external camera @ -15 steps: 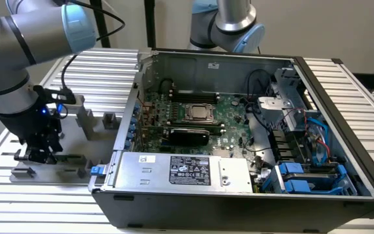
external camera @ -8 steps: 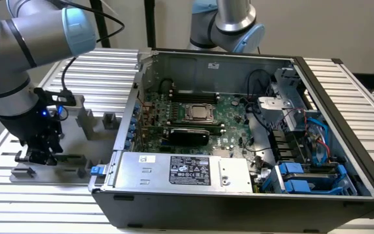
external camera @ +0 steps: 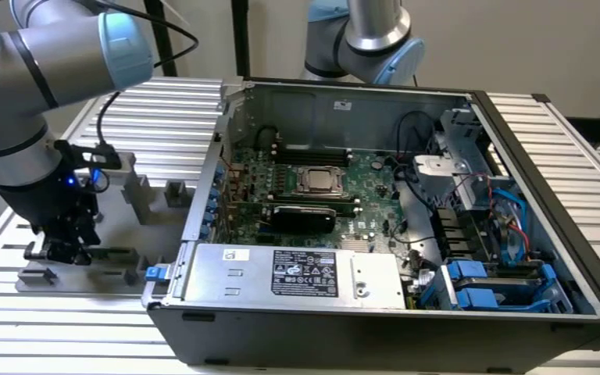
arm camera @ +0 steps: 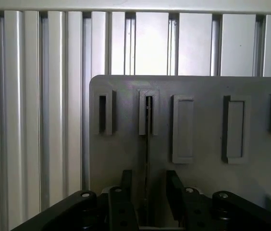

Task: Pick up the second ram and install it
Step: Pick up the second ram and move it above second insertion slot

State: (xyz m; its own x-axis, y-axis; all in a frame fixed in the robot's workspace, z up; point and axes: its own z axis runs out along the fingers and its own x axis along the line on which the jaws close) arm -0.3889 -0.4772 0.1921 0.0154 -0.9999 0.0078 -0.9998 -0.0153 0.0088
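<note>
1. On the exterior view's left, the grey and pale-blue robot arm [external camera: 29,86] reaches down, and its black gripper [external camera: 62,248] sits low over a flat grey fixture plate [external camera: 133,223]. The plate lies on the ribbed aluminium table [external camera: 60,328]. Short grey upright blocks [external camera: 175,193] stand on the plate close around the gripper.
2. Toward the exterior view's right, just beside the plate, stands the open black and silver computer case [external camera: 383,344]. Its metal side wall [external camera: 208,180] rises between the plate and the large green motherboard [external camera: 368,191]. The board carries a square silver processor socket [external camera: 321,181] and long black memory slots [external camera: 311,155]. A silver power supply box with a black label [external camera: 290,273] fills the near part of the case, and blue cables [external camera: 514,215] lie at its far side. A second grey arm [external camera: 368,35] stands behind the case.
3. From the wrist view, the second ram [arm camera: 146,144], a long thin board, shows edge-on as a narrow dark line. It stands on its long edge on the plate, with its far end held in a slotted grey block [arm camera: 148,113]. The gripper's [arm camera: 148,180] two black fingers [arm camera: 126,187] are spread, one on each side of the stick, each with a visible gap to it. A similar slotted block [arm camera: 105,113] and two raised rectangular blocks [arm camera: 182,129] flank the stick on the plate.
</note>
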